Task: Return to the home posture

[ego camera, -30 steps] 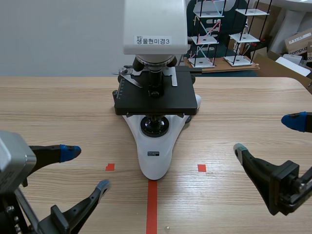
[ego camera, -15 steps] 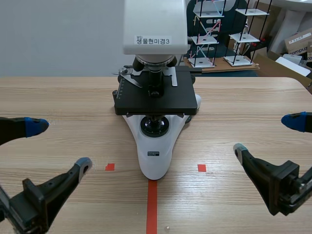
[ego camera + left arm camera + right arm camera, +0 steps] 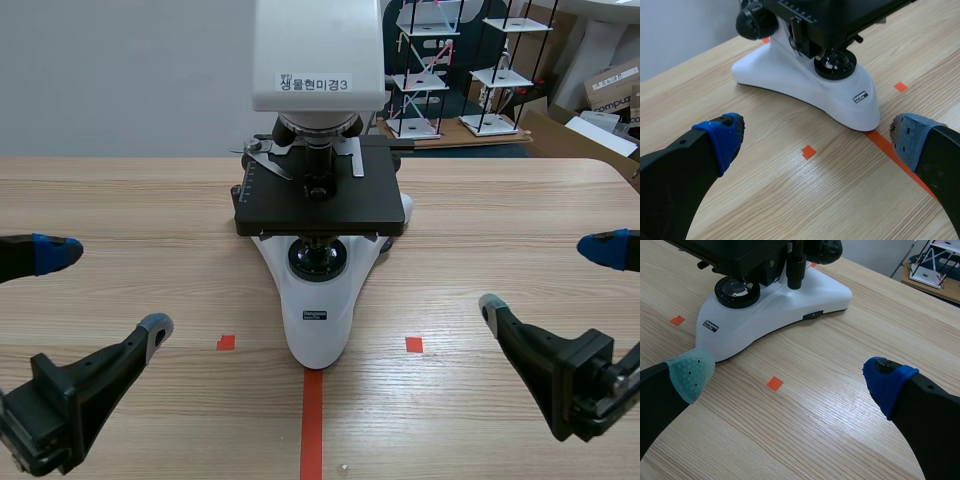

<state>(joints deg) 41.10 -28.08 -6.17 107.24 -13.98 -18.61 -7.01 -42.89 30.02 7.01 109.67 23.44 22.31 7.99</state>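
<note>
A white and black microscope (image 3: 320, 190) stands at the middle of the wooden table (image 3: 500, 210), its base on the red centre line. My left gripper (image 3: 105, 290) hangs open at the near left, nothing between its fingers. In the left wrist view the microscope's base (image 3: 810, 85) lies ahead of the open left gripper (image 3: 815, 137). My right gripper (image 3: 550, 275) is open and empty at the near right. The right wrist view shows the base (image 3: 770, 315) ahead of the open right gripper (image 3: 790, 372).
The microscope's black stage (image 3: 320, 205) overhangs the base. Behind the table's far edge stand small shelf models (image 3: 460, 70) and cardboard boxes (image 3: 612, 85). A grey wall (image 3: 120, 70) fills the back left.
My left gripper has drawn back to the left, away from the microscope, staying open. The right gripper and the microscope have not moved.
</note>
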